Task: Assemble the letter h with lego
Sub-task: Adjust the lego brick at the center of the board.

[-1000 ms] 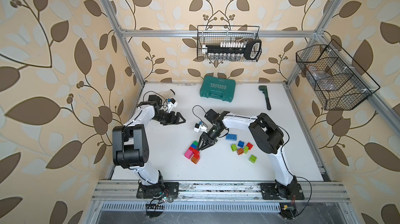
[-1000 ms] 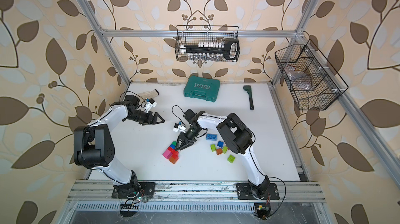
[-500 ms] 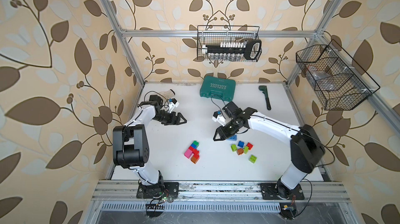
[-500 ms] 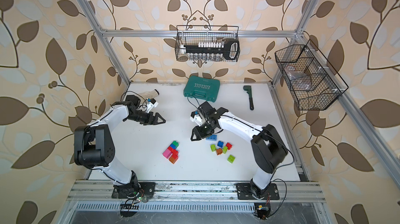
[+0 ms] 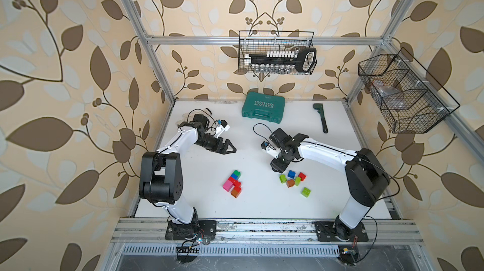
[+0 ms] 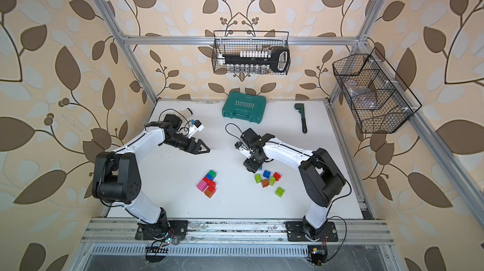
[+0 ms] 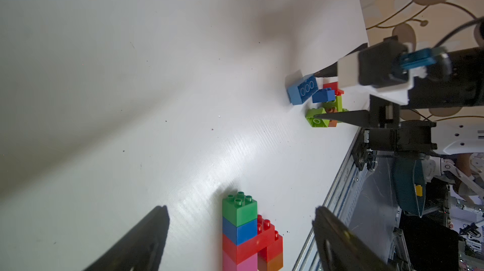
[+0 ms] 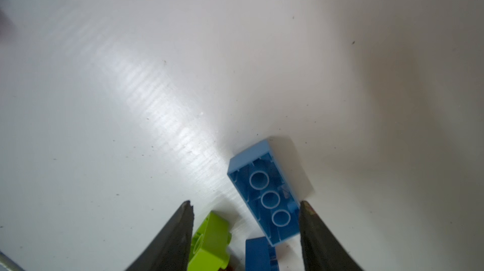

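A joined lego piece (image 5: pixel 233 183) lies flat on the white table (image 5: pixel 199 204): a green, blue, red and pink column with a red and orange side leg. In the left wrist view this piece (image 7: pixel 243 233) sits ahead of my open, empty left gripper (image 7: pixel 239 208). Loose lego bricks (image 5: pixel 292 178) in lime, blue, red and orange lie to its right. My right gripper (image 8: pixel 245 204) hangs open over them. A long light-blue brick (image 8: pixel 264 193) lies hollow side up near one fingertip (image 8: pixel 305 208), a lime brick (image 8: pixel 209 243) near the other.
A teal case (image 5: pixel 263 108) and a dark green tool (image 5: pixel 321 119) lie at the back of the table. Wire baskets hang on the back wall (image 5: pixel 276 55) and the right wall (image 5: pixel 403 94). A metal rail (image 5: pixel 262 226) runs along the front edge.
My right gripper has left the joined piece, swung right to the loose bricks, and its jaws have widened. The left arm has moved a little to the right.
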{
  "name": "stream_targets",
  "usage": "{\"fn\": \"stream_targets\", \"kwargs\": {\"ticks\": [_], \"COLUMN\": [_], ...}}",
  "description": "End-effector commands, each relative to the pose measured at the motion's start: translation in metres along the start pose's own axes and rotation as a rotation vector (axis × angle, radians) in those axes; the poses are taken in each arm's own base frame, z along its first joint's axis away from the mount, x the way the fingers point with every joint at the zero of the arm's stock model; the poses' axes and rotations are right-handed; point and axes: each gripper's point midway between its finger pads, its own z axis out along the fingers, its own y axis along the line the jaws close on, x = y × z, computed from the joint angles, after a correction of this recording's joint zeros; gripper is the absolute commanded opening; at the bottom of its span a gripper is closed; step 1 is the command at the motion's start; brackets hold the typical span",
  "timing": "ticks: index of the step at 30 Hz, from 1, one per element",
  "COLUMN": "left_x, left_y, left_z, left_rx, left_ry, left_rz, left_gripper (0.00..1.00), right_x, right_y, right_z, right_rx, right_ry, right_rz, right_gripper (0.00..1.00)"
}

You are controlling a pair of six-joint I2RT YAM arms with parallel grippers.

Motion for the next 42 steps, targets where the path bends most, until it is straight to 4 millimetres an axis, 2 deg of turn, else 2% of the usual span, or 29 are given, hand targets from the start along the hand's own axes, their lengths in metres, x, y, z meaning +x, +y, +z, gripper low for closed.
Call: {"fn": "stream_targets", "kwargs": {"ticks": [1, 5, 10, 13, 14, 18, 21, 24, 26, 30, 33, 37, 42], "left_x": [0.005, 0.008, 0.008, 0.006, 0.004, -0.003, -0.009, -0.017, -0.024, -0.042, -0.050, -0.046, -0.048], "left_y": [-0.011, -0.010, -0.014, -0.019, -0.021, -0.028, -0.038, -0.061, -0.083, -0.118, -0.138, -0.162, -0.161], "left_z": [-0.009, -0.006, -0.009, -0.013, -0.014, -0.018, -0.020, -0.017, -0.015, -0.020, -0.020, -0.012, -0.001], "left_rx": [0.017, 0.024, 0.029, 0.032, 0.037, 0.056, 0.093, 0.152, 0.199, 0.326, 0.409, 0.497, 0.498], "left_ry": [-0.020, -0.022, -0.031, -0.036, -0.041, -0.060, -0.065, -0.058, -0.056, -0.113, -0.148, -0.138, -0.120], "left_rz": [0.035, 0.024, 0.038, 0.051, 0.055, 0.057, 0.059, 0.083, 0.129, 0.190, 0.236, 0.280, 0.232], "left_gripper": [0.89, 0.89, 0.89, 0.89, 0.89, 0.89, 0.89, 0.90, 0.90, 0.92, 0.93, 0.94, 0.93], "right_x": [0.001, 0.000, -0.013, -0.025, -0.029, -0.046, -0.062, -0.084, -0.097, -0.112, -0.121, -0.129, -0.133], "right_y": [-0.009, -0.012, -0.001, -0.003, -0.004, -0.002, 0.001, 0.011, 0.016, 0.025, 0.036, 0.039, 0.039], "right_z": [-0.002, 0.009, 0.013, 0.007, 0.003, -0.019, -0.046, -0.086, -0.117, -0.163, -0.179, -0.186, -0.201], "right_rx": [0.052, 0.047, -0.032, -0.032, -0.028, -0.051, -0.086, -0.184, -0.285, -0.552, -0.732, -0.884, -0.959], "right_ry": [0.052, 0.090, 0.035, -0.049, -0.079, -0.194, -0.336, -0.556, -0.712, -0.880, -0.908, -0.932, -0.980], "right_rz": [-0.085, -0.101, -0.057, -0.007, 0.018, 0.090, 0.148, 0.221, 0.305, 0.464, 0.549, 0.654, 0.684], "right_gripper": [0.62, 0.60, 0.38, 0.28, 0.27, 0.26, 0.26, 0.26, 0.25, 0.25, 0.24, 0.23, 0.23]}}
